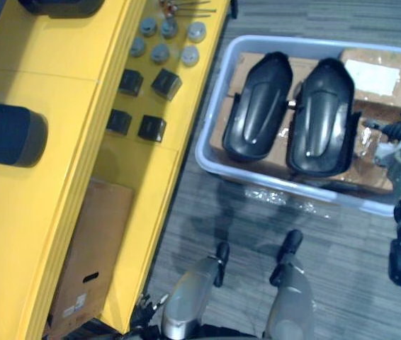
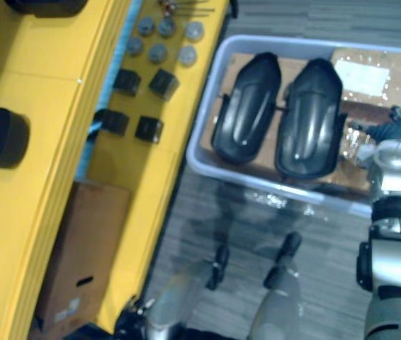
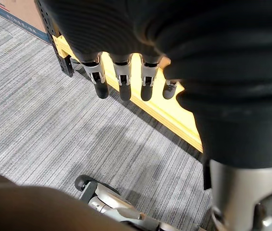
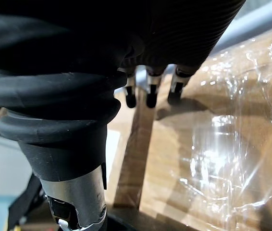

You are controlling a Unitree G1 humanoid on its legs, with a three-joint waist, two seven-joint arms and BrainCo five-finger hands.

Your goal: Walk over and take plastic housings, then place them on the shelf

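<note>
Over the bin's (image 1: 210,120) right end, the right robot hand (image 4: 151,96) hangs spread and empty beside the housings (image 1: 319,117); it may snag the plastic wrap (image 4: 232,144)

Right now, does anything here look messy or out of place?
Mostly tidy. One small black box on the yellow shelf sits turned askew from its neighbours.
</note>
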